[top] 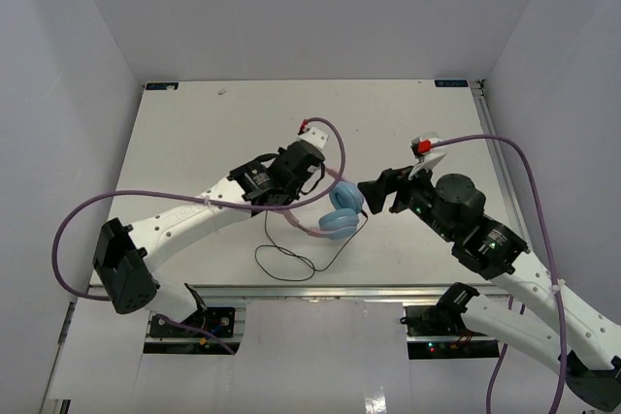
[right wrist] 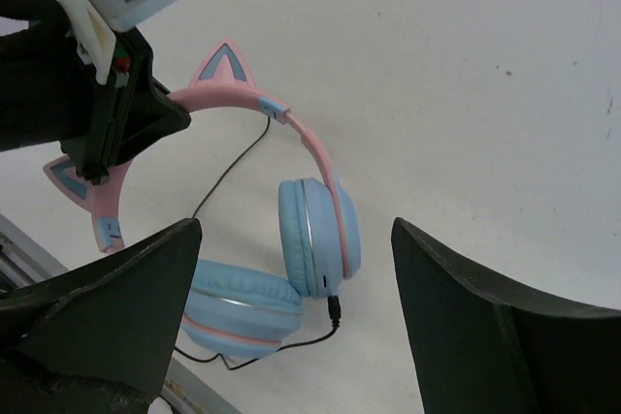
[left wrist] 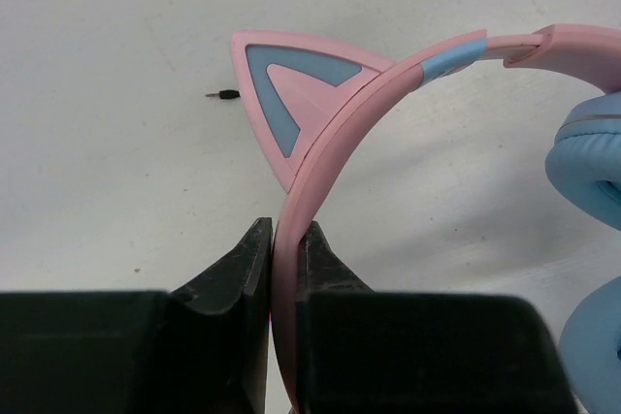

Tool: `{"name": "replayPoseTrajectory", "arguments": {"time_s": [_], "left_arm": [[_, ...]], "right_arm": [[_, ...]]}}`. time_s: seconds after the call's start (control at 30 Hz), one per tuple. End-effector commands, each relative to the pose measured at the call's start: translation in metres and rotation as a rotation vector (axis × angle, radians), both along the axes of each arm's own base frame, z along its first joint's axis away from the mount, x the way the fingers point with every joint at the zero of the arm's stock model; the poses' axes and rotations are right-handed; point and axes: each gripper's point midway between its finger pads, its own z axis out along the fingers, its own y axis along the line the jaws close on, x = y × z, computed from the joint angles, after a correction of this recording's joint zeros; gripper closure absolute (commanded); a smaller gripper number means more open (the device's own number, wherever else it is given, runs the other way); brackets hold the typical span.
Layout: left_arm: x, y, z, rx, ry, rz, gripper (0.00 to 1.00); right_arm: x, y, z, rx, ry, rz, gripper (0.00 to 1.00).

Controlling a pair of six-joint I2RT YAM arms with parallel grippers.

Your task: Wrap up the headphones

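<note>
The headphones (top: 339, 212) hang just above the table's middle, light blue ear cups (right wrist: 319, 223) together and the pink headband (left wrist: 388, 94) with cat ears arching up. My left gripper (left wrist: 287, 239) is shut on the headband beside one cat ear (left wrist: 286, 89); it also shows in the top view (top: 315, 184). My right gripper (top: 380, 195) stands open just right of the cups, touching nothing, and in its wrist view its fingers (right wrist: 116, 288) straddle them at a distance. The thin black cord (top: 283, 259) trails in a loop toward the near edge, plugged into one cup (right wrist: 335, 309).
Purple arm cables (top: 505, 147) arc above the left wrist (top: 328, 135) and the right wrist. The white table (top: 194, 133) ends in a metal rail (top: 320, 290) at the near edge. White walls close in three sides.
</note>
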Motion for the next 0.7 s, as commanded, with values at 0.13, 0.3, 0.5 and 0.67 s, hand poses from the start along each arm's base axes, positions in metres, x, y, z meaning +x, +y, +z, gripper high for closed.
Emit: {"name": "replayPoseTrajectory", "arguments": {"time_s": [0.13,0.3,0.5,0.67], "left_arm": [[0.000,0.033,0.154,-0.398,-0.265,0.166,1.00],[-0.024,0.034,0.222,-0.638,-0.293,0.093,1.00],[-0.039,0.046,0.250,-0.730,-0.331,0.069,1.00],[-0.044,0.057,0.253,-0.763,-0.350,0.096,1.00]], "right_arm": [[-0.018,0.006,0.049,0.085,-0.198,0.127,0.15],[-0.037,0.016,0.053,0.178,-0.335,0.245,0.17],[-0.064,0.035,0.045,0.267,-0.513,0.432,0.18],[-0.072,0.052,0.041,0.320,-0.569,0.529,0.20]]}}
